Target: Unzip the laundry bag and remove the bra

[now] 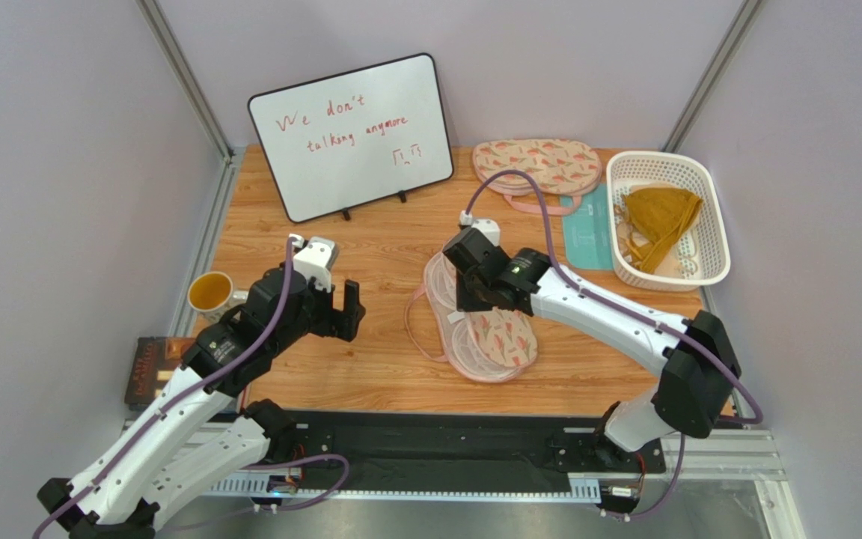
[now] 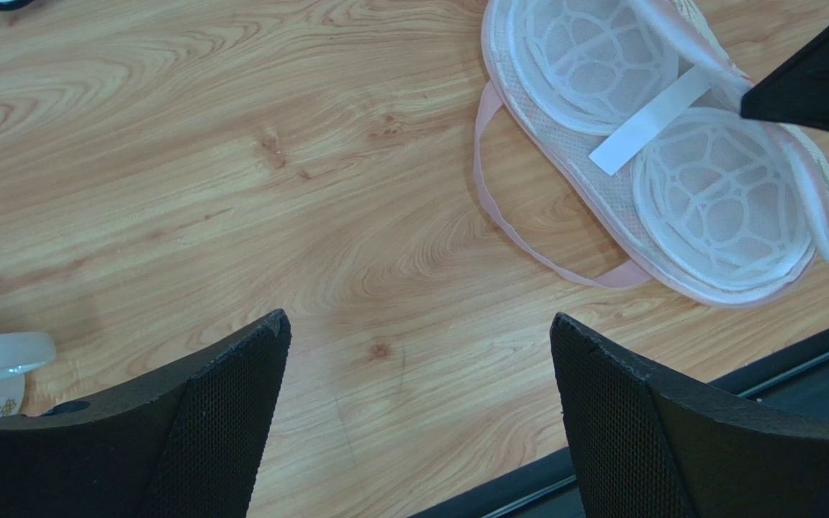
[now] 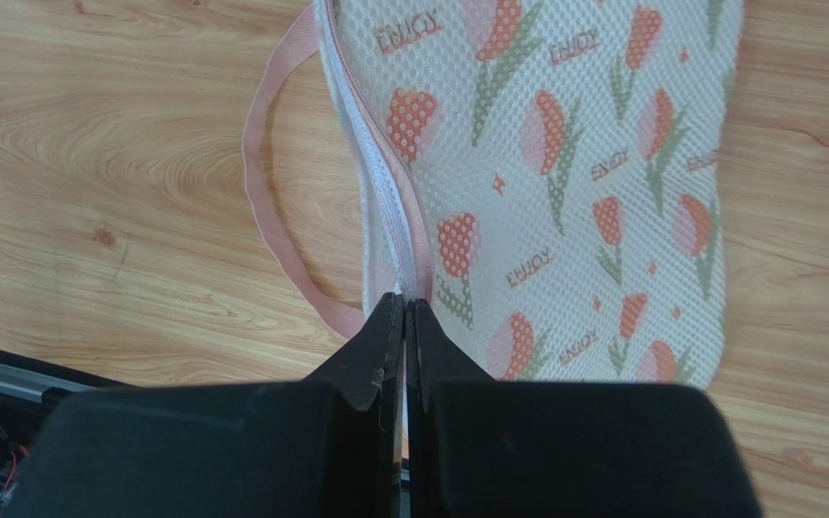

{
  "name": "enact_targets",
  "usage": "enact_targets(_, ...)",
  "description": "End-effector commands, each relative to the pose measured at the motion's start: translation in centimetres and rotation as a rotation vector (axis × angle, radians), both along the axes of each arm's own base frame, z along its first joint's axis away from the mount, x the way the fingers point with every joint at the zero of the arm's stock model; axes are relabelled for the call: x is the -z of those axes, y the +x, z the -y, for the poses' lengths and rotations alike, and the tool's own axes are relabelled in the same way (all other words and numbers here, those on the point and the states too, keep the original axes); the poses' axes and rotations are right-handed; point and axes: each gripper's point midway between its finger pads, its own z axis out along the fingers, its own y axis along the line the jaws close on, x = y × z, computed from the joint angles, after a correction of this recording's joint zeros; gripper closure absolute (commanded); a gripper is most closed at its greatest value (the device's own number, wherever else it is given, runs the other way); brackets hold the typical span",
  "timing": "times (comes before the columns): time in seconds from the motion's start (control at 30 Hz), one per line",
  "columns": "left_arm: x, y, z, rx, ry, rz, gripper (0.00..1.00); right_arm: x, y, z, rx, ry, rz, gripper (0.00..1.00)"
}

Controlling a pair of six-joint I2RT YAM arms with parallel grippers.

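Note:
The laundry bag [image 1: 490,331] lies at the table's middle, unzipped. Its printed flap [image 3: 559,183] is lifted, and the left wrist view shows white mesh cups [image 2: 657,162] inside with no garment in them. My right gripper [image 3: 405,304] is shut on the flap's zip edge beside the pink loop strap [image 3: 273,216]; in the top view the right gripper [image 1: 466,290] sits over the bag's far end. My left gripper [image 2: 419,324] is open and empty over bare wood, left of the bag [image 1: 338,312]. The mustard-brown bra [image 1: 658,219] lies in a white basket [image 1: 717,213] at the right.
A second printed pouch [image 1: 537,166] lies at the back next to the basket. A whiteboard [image 1: 351,135] stands at the back left. A cup [image 1: 211,292] and a dark box [image 1: 149,371] sit at the left edge. A teal item [image 1: 587,230] lies by the basket.

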Motion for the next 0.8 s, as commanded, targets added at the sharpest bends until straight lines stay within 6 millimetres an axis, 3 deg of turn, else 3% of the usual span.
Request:
enact_targets(0.0, -0.5, 0.1, -0.2, -0.010, -0.010, 0.015, 0.05, -1.5, 1.1, -3.5, -0.016, 0.048, 0.063, 1.00)
enact_targets(0.27, -0.4, 0.1, -0.2, -0.012, -0.009, 0.012, 0.04, 0.6, -0.2, -5.2, -0.069, 0.002, 0.024, 0.97)
enact_targets(0.3, -0.4, 0.1, -0.1, -0.010, -0.010, 0.012, 0.05, 0.7, -0.6, -5.4, -0.082, 0.001, 0.018, 0.87)
enact_targets(0.33, -0.4, 0.1, -0.2, -0.010, -0.008, 0.013, 0.05, 0.7, -0.7, -5.5, -0.086, 0.002, 0.015, 0.61)
enact_targets(0.4, -0.3, 0.1, -0.2, -0.011, -0.008, 0.011, 0.05, 0.6, -1.2, -5.9, -0.108, 0.007, 0.014, 0.39)
enact_targets(0.43, -0.4, 0.1, -0.2, -0.011, -0.009, 0.012, 0.05, 0.2, -1.2, -6.1, -0.116, 0.016, 0.016, 0.19)
enact_targets(0.53, -0.3, 0.1, -0.2, -0.011, -0.007, 0.010, 0.04, -1.4, -1.6, -6.5, -0.146, 0.056, 0.032, 0.07)
enact_targets(0.63, -0.3, 0.1, -0.2, -0.010, -0.007, 0.011, 0.04, -4.2, -1.5, -6.1, -0.158, 0.092, 0.087, 0.00)
enact_targets(0.77, -0.3, 0.1, -0.2, -0.011, -0.006, 0.012, 0.04, -7.2, -1.0, -4.0, -0.147, 0.085, 0.169, 0.00)
